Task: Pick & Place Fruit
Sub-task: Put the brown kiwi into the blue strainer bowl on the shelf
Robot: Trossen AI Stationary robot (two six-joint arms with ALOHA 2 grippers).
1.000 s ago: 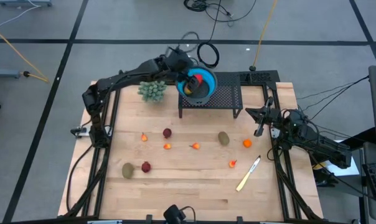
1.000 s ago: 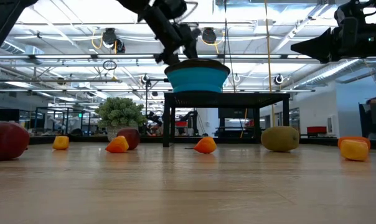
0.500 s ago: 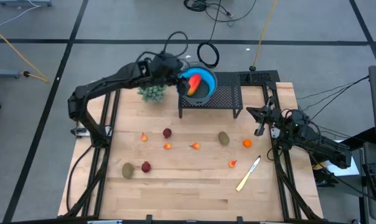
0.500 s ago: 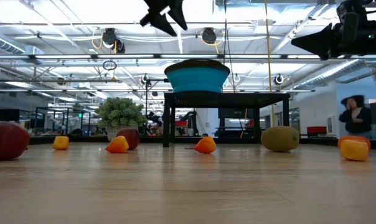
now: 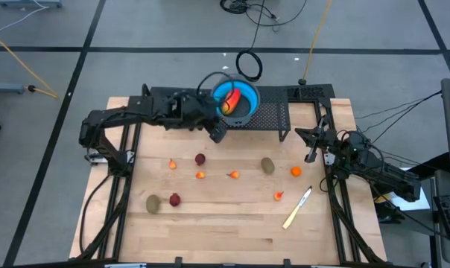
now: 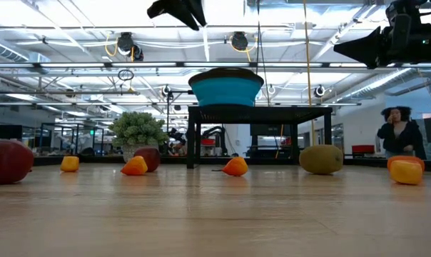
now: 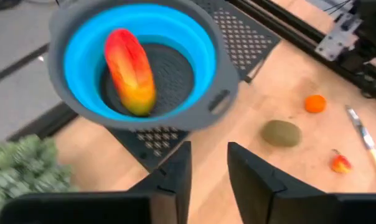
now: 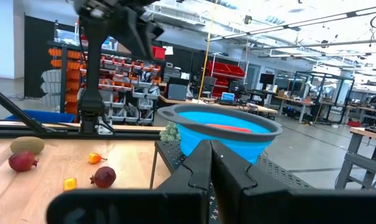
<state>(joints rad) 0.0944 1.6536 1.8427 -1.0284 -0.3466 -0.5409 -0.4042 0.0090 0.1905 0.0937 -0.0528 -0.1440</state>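
Check the left gripper (image 5: 217, 132) first: it sits just left of centre in the upper half of the high view, beside the black mesh stand (image 5: 273, 117). Its fingers (image 7: 175, 177) stand a narrow gap apart and grip nothing.

The large red-yellow fruit (image 7: 129, 71) already lies inside the blue colander (image 5: 236, 100) on the stand. The remaining pieces lie scattered across the wooden table (image 5: 232, 223):
- two dark red balls (image 5: 200, 159) and (image 5: 174, 199);
- two olive ovals (image 5: 267, 165) and (image 5: 153, 202);
- small orange bits along the middle, for example (image 5: 234, 175) and (image 5: 296, 171).

Hazards:
- If you descend with the fingers this narrow, they are likely to land on top of a piece and roll it away. The balls and ovals look round and would roll freely.
- The tiny orange bits offer little surface; a poor grip may flick them aside.
- A low return path may clip the colander rim or the stand's edge and tip the colander.

Obstructions and bystanders:
- The green bushy plant (image 7: 23, 168) stands close by the stand and the left arm.
- The pale knife (image 5: 296, 208) lies at lower right, next to one orange bit (image 5: 279, 196).
- The right gripper (image 5: 311, 143) waits shut and empty at the right edge.
- A person (image 6: 399, 134) stands in the room beyond.
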